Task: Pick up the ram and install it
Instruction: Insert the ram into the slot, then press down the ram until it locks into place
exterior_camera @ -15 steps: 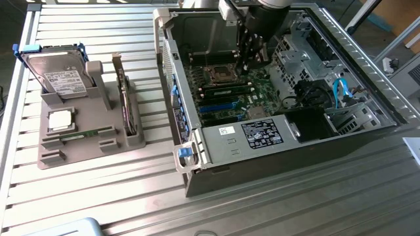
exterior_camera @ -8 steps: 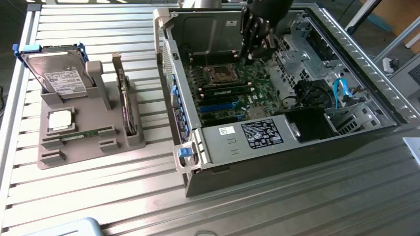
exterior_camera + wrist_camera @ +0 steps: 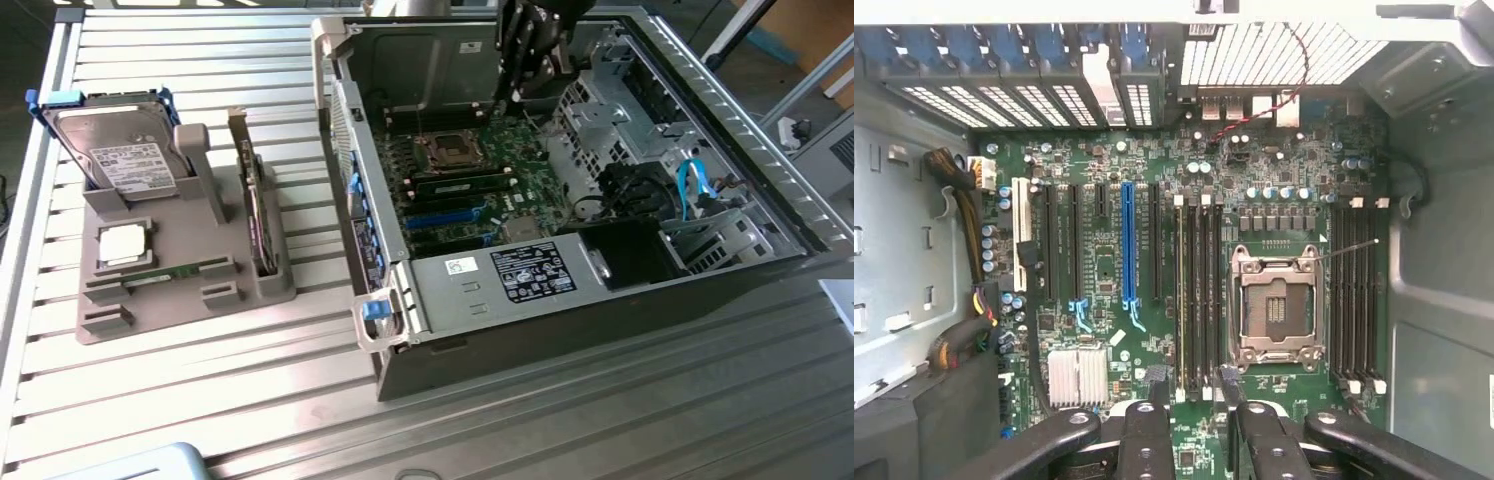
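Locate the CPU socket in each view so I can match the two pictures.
Exterior view: the CPU socket lies inside the open computer case, just beyond a bank of black memory slots.
Wrist view: the CPU socket is the silver-framed square with memory slots on either side.
Shared landmark: the blue expansion slot, on the far side of that slot bank from the socket.

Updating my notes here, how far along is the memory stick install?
The install looks done: the memory stick sits in the slot bank beside the CPU socket. In hand: nothing; the gripper hangs open and empty over the motherboard inside the computer case. Left: nothing.
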Available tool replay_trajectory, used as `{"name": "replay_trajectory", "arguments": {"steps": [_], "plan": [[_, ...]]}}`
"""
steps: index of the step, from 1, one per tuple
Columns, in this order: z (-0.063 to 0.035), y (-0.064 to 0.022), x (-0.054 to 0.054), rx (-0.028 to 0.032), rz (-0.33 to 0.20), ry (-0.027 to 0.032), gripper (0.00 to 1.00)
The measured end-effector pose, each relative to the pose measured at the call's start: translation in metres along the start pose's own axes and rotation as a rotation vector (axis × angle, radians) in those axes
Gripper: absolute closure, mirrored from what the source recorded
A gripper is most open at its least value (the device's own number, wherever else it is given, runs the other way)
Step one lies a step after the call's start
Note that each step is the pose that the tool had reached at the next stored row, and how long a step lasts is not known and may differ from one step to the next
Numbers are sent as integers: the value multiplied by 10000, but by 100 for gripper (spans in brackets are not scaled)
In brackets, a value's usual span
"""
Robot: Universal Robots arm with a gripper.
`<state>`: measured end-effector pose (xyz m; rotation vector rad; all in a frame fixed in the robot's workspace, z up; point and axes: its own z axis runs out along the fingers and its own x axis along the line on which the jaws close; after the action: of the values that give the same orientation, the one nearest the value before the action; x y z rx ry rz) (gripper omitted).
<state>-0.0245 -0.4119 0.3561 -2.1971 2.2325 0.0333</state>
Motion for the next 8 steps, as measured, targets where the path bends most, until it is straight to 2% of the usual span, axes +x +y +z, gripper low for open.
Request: {"name": "replay_trajectory", "arguments": {"steps": [8], "plan": [[-2, 0, 0, 0, 0, 0, 69]]}}
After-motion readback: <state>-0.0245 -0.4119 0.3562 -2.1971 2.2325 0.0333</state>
